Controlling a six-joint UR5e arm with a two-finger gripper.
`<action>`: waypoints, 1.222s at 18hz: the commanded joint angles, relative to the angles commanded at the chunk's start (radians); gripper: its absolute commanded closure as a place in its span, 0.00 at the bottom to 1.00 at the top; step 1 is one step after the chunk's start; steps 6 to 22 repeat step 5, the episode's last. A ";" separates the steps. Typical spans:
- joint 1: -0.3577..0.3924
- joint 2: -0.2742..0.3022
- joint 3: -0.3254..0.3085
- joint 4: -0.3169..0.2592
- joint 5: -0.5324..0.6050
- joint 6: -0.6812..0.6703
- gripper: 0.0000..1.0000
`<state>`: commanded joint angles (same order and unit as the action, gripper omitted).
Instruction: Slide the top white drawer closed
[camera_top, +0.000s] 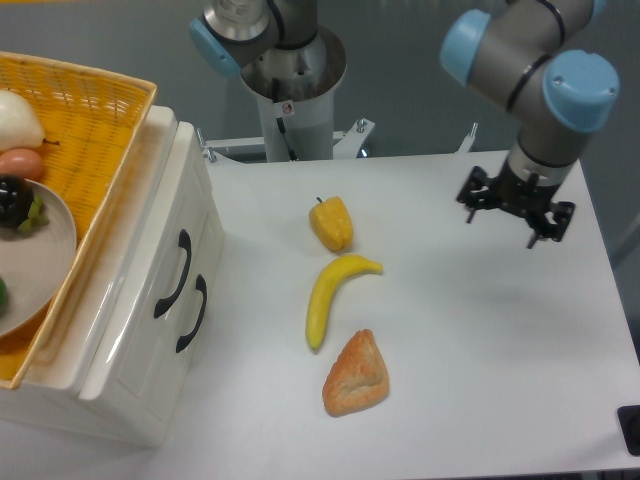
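Note:
The top white drawer (150, 262) belongs to the white cabinet at the left, and its curved black handle (172, 273) faces the table. Its front looks about level with the lower drawer (165, 350), which has a like handle (192, 313). My gripper (513, 217) hangs over the table's far right side, well away from the cabinet. It is open with nothing between its fingers.
A yellow wicker basket (95, 110) with a plate and fruit rests on top of the cabinet. A yellow pepper (332, 223), a banana (328, 298) and a piece of bread (357, 375) lie mid-table. The arm's base (295, 100) stands at the back.

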<state>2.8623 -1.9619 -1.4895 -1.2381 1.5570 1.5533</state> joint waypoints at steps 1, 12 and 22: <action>0.006 -0.011 0.000 0.017 -0.002 0.028 0.00; 0.009 -0.040 0.003 0.026 0.002 0.047 0.00; 0.009 -0.040 0.003 0.026 0.002 0.047 0.00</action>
